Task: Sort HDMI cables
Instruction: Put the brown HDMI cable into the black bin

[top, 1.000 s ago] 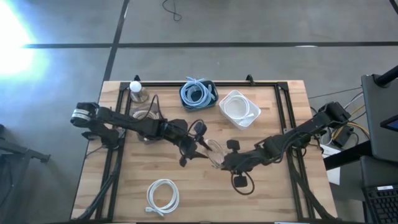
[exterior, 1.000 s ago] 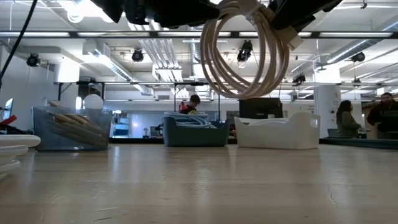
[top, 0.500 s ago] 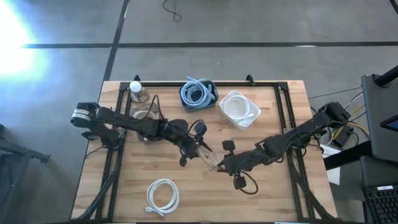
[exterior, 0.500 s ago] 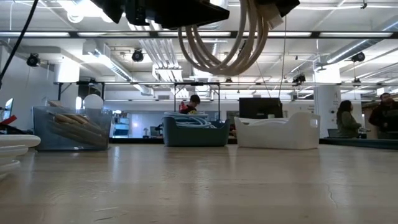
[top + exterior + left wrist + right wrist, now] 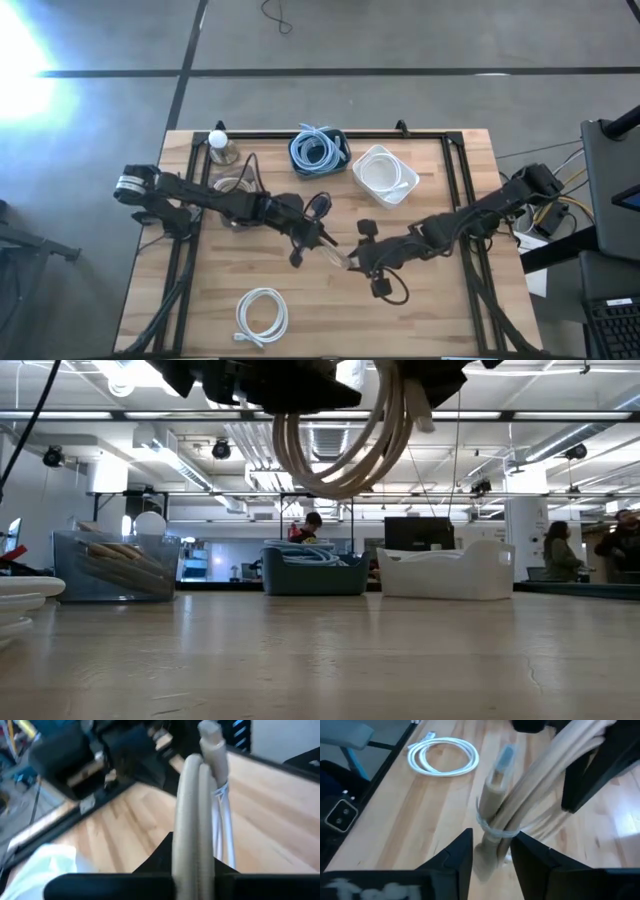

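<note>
A beige-tan HDMI cable coil (image 5: 341, 257) hangs in the air over the table's middle, between my two grippers. My left gripper (image 5: 325, 243) is shut on it. My right gripper (image 5: 355, 258) comes from the right, its fingers standing open on either side of the coil's tied part (image 5: 495, 834), next to a plug (image 5: 501, 760). In the low view the coil (image 5: 340, 455) hangs well above the tabletop. A white coil (image 5: 262, 314) lies flat on the table near its front edge. My left gripper pinches the coil's beige strands (image 5: 190, 862) between its two fingers, which lie across them. The strands run on past the fingers to a plug (image 5: 212, 745). The coil is lifted clear of the table. My right gripper's fingers (image 5: 456, 854) flank the tied part; I cannot tell whether they touch it.
At the far side stand a blue bin (image 5: 318, 151) with light blue coils and a white bin (image 5: 385, 175) with a white coil. A clear container (image 5: 234, 186) with beige coils stands at the left, a white-capped bottle (image 5: 219, 141) behind it. People stand in the room beyond.
My left gripper has taken hold of the beige coil. My right gripper has carried the coil a little toward the table's left and far edges, up to the left gripper. The coil has shifted a little to the left in the low view and sits higher.
</note>
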You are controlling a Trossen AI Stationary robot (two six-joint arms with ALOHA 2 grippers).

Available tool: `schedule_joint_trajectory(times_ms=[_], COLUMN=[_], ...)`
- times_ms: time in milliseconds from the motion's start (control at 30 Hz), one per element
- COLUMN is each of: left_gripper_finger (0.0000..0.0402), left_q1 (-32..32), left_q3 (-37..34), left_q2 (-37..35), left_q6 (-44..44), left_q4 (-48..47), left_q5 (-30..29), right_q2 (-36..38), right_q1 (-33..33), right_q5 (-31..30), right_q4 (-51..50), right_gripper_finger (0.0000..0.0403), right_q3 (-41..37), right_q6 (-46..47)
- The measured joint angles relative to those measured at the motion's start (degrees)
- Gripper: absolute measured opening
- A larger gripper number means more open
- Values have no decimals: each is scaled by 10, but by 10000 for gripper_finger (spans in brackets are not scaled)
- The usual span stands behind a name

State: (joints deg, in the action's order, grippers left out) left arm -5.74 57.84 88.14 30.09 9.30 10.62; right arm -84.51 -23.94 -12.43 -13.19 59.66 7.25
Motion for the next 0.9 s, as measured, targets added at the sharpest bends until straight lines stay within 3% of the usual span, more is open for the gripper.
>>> schedule_joint_trajectory(times_ms=[300, 533, 700, 900], left_gripper_finger=[4, 5, 4, 6], left_q1=[0, 0, 0, 10], left_q3=[0, 0, 10, 25], left_q2=[-15, -77, -142, -221], left_q6=[-82, -174, -309, -477], left_q4=[-122, -235, -379, -564], left_q5=[-86, -250, -381, -414], right_q2=[0, 1, 1, 1], right_q1=[0, 0, 0, 0], right_q5=[-42, -73, -73, -73], right_q4=[-34, -62, -63, -63], right_gripper_finger=[159, 173, 176, 178], right_q3=[1, 1, 1, 1], right_q6=[3, 16, 16, 4])
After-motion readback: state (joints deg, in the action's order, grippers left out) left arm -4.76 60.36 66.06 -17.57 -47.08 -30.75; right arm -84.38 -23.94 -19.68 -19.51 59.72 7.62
